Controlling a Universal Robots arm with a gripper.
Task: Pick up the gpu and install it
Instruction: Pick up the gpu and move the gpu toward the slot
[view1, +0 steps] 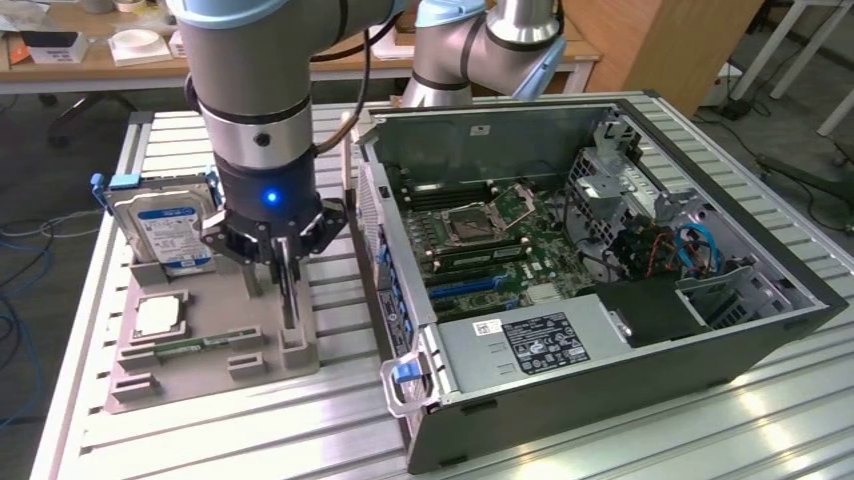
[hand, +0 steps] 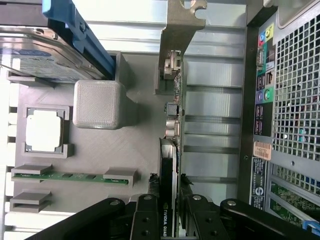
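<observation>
Slatted aluminium surface (view1: 747, 410) carries a grey fixture tray (view1: 200, 375) beside the open PC case (view1: 481, 135), which lies side-up so the motherboard (view1: 494, 240) faces upward. gpu (hand: 170, 165) stands on edge in its tray slot, bracket end away from the wrist, thin faces exposed for a pinch. gripper (hand: 170, 200) is down over it, jaws straddling the card on either side; they're clamped on it. Card isn't lifted, no install started. Hard drive (view1: 167, 230), CPU (hand: 44, 131) and memory strip (hand: 70, 176) sit in their own pockets, well apart from the jaws
</observation>
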